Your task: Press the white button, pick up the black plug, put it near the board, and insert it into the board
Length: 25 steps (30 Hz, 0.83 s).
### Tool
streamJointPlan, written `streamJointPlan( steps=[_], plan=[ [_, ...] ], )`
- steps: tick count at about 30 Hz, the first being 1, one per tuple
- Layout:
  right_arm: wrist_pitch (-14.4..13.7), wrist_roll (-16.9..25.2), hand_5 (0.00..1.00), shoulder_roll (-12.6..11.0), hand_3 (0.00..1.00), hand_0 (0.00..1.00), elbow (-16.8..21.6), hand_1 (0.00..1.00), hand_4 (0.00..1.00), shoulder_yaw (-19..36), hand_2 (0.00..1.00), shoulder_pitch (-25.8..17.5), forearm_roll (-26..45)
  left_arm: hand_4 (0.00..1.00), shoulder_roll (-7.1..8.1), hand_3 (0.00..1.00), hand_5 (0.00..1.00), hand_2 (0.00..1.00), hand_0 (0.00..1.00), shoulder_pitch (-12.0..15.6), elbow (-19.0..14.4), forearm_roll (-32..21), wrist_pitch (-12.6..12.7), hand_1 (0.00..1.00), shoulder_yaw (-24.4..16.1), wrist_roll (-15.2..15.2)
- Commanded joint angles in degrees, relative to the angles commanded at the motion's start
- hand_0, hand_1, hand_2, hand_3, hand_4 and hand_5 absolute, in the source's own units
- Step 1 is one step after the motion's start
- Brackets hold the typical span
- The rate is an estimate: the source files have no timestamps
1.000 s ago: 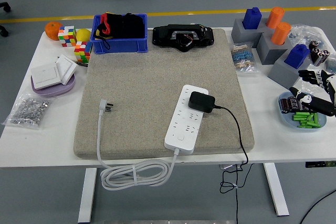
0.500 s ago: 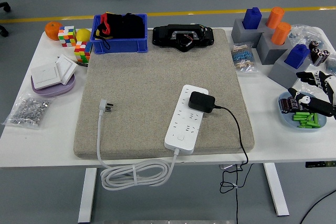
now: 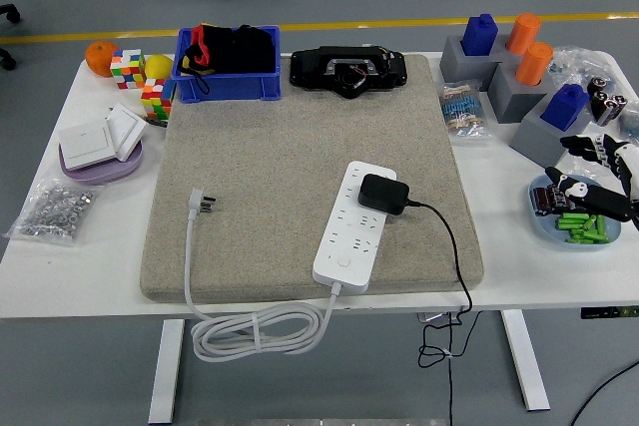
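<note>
Boards: 1 (image 3: 351,222); black plugs: 1 (image 3: 382,193)

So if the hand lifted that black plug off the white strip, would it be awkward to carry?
Probably light and stiff: the black plug is a small solid block. Its thin cable looks floppy, hangs off the table edge, and may drag.
</note>
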Motion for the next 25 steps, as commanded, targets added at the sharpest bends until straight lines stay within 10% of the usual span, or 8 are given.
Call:
streamJointPlan(
  steps=[25],
  plan=[
    [0.0, 0.0, 0.309, 0.2, 0.68, 0.83, 0.0, 0.746, 0.835, 0.4, 0.712, -0.1, 0.0, 0.681, -0.68, 0.763, 0.288, 0.695, 0.742, 0.3, 0.0, 0.3, 0.1, 0.718, -1.3, -0.1]
  ],
)
